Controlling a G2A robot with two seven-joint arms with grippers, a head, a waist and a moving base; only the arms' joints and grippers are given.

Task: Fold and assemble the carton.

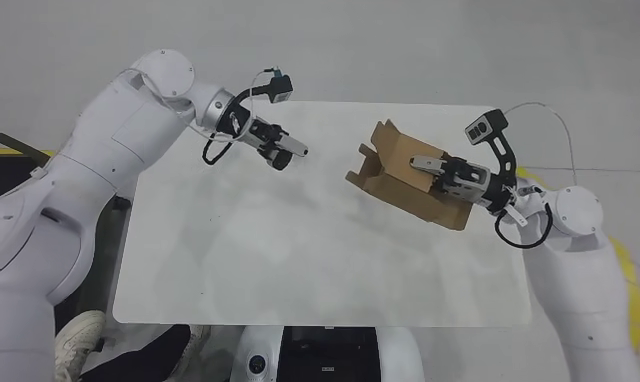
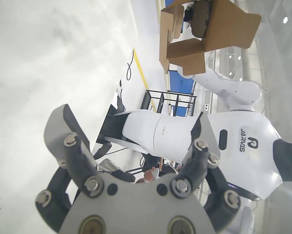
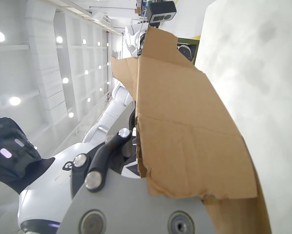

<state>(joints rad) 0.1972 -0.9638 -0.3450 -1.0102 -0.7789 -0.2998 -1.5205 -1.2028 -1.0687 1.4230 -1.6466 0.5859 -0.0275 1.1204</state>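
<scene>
A brown carton (image 1: pixel 412 177) is partly opened out and tilted over the right side of the white table (image 1: pixel 250 262), its end flaps loose and spread. My right gripper (image 1: pixel 432 166) is shut on one wall of the carton (image 3: pixel 185 135); in the right wrist view one dark finger (image 3: pixel 111 144) shows beside the cardboard and the other is hidden behind it. My left gripper (image 1: pixel 288 153) hangs over the table's far left part, well apart from the carton. It stands open, fingers (image 2: pixel 70 127) spread with nothing between them. From there the carton (image 2: pixel 231 27) shows its open end.
The tabletop around the carton is bare white. Its front edge (image 1: pixel 320 324) lies near the robot and its right edge (image 1: pixel 520 272) runs close under the right arm.
</scene>
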